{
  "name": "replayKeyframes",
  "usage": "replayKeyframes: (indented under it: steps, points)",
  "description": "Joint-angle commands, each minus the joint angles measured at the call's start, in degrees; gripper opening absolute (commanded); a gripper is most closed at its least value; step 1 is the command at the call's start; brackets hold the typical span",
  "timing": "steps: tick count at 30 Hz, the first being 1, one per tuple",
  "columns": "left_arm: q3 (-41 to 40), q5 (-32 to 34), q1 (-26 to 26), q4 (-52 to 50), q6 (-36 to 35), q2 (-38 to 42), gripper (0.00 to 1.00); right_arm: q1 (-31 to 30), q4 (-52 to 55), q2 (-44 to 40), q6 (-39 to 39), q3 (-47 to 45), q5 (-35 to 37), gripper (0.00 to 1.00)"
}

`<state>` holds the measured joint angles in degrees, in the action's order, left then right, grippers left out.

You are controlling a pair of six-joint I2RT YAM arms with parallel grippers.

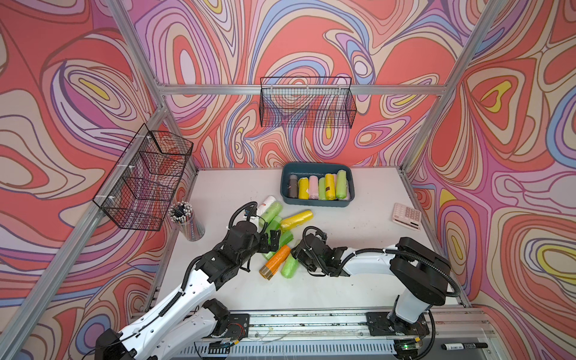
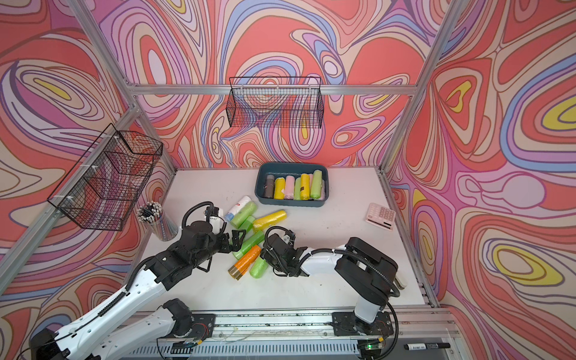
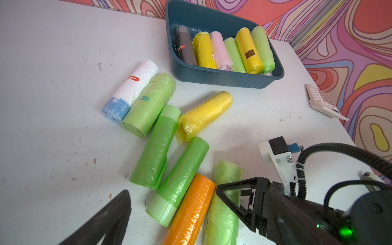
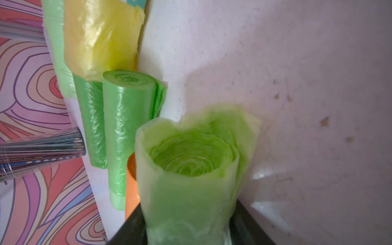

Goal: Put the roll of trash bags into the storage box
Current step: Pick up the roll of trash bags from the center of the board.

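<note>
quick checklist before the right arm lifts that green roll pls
1. Pale green roll sits between the right gripper's jaws: ok.
2. Grip firm: cannot tell; the jaws are mostly hidden.
3. Neighbours free: not ok; the orange roll lies against it.
4. Left gripper open, apart from the right gripper: ok.
5. Room in the storage box: cannot tell; six rolls already span its width.

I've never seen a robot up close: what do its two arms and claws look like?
The left arm and right arm have white shells with black joints; ribbed black cables loop alongside. The left gripper and right gripper are black, with open triangular-framed fingers.
</note>
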<state>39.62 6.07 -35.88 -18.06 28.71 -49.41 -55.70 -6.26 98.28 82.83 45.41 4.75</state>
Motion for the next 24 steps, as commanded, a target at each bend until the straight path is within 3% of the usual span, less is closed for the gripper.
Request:
replayKeyframes:
  steps: [1, 6, 9, 24]
  points:
    - [-0.5, 0.3, 0.4, -1.0, -0.5, 0.6, 1.0, -0.2, 1.6, 0.6, 0.7, 0.2, 1.6, 0.53]
    - [-0.4, 0.1, 0.4, -1.0, -0.3, 1.3, 1.0, -0.1, 2.7, -0.5, -0.4, 0.3, 2.7, 0.37]
    - [-0.2, 0.1, 0.4, -1.0, -0.3, 1.2, 1.0, 0.0, 4.0, -1.0, -1.6, 0.9, 3.5, 0.33]
    - [0.7, -2.0, 0.4, 0.1, -0.9, 1.5, 1.0, 3.6, 11.9, -7.2, -9.5, 2.2, 8.6, 0.31]
